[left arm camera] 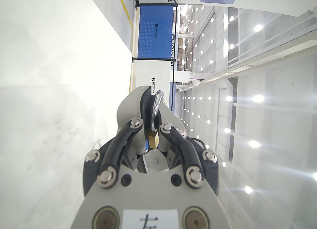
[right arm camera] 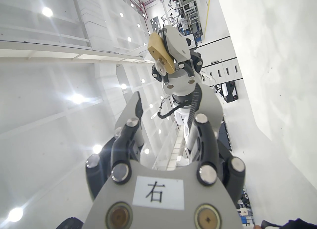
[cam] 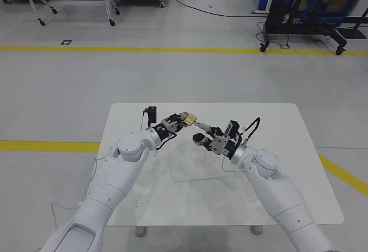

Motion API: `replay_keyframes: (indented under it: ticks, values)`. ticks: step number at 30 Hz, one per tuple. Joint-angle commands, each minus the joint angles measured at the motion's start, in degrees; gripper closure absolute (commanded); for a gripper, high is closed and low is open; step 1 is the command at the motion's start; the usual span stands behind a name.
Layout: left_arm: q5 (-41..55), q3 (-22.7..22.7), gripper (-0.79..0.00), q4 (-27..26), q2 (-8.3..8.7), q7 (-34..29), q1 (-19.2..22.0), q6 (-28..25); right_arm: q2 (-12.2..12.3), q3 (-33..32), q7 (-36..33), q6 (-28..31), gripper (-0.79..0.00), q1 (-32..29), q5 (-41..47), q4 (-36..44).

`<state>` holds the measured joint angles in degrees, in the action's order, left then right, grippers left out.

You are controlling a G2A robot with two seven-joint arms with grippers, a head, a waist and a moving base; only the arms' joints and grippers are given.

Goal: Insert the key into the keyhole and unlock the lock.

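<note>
Where my left hand [cam: 181, 120] clamps: padlock [right arm camera: 160, 50], by its shackle [left arm camera: 157, 106]
Key [right arm camera: 162, 66]: in keyhole, upper centre of right wrist view
Right hand [right arm camera: 167, 96]: spread wide, empty

The hall is bright, lit evenly from overhead. Rows of ceiling lamps [left arm camera: 257, 28] show in both wrist views as round white spots, and many throw star-shaped flare. In the right wrist view one such flare streaks out low down, close to the lens. The white desk [cam: 285, 126] takes so much light that in the left wrist view it burns out to near-blank white, with only faint grey smudges showing. The pale floor [cam: 171, 69] has a soft sheen, and the shadows along the desk's near edge are faint and soft-edged. The brass lock [right arm camera: 158, 49] glows warm with a mild highlight. Straight beams and shelving bow toward the edges of the wrist views.
</note>
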<state>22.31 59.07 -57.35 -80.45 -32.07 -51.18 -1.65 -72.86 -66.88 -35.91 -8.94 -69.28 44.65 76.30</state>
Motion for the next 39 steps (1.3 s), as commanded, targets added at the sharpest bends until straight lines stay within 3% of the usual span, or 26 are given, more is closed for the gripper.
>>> replay_keyframes:
  ticks: [1,12,13,15,33,39]
  values:
    - [-0.1,0.1,0.0,0.0,-0.02,0.0,0.0,-0.2,-0.2,0.3,-0.3,0.3,-0.154,0.8,0.7,-1.0]
    - [-0.5,0.5,0.0,-0.6,-0.07,-0.6,-0.4,-0.4,-0.8,0.9,1.4,0.3,-0.126,2.8,1.7,-3.4]
    - [-0.6,0.6,0.0,-0.6,-0.07,-0.7,-0.4,-0.4,-0.8,0.8,1.4,0.2,-0.108,2.9,1.8,-3.6]
    - [-0.9,0.5,0.0,-0.7,-0.08,-0.8,-0.4,-0.5,-0.8,0.7,1.2,-0.1,0.0,3.0,2.2,-3.9]
    - [-3.5,0.7,0.0,-1.7,-0.12,-1.5,-0.9,-5.2,-0.9,-0.6,-15.5,-15.1,0.0,7.1,15.7,-13.2]
    - [-3.8,1.0,0.0,-2.3,-0.1,-1.7,-1.4,-7.1,-0.8,-0.7,-18.3,-19.3,0.0,8.2,17.9,-15.5]
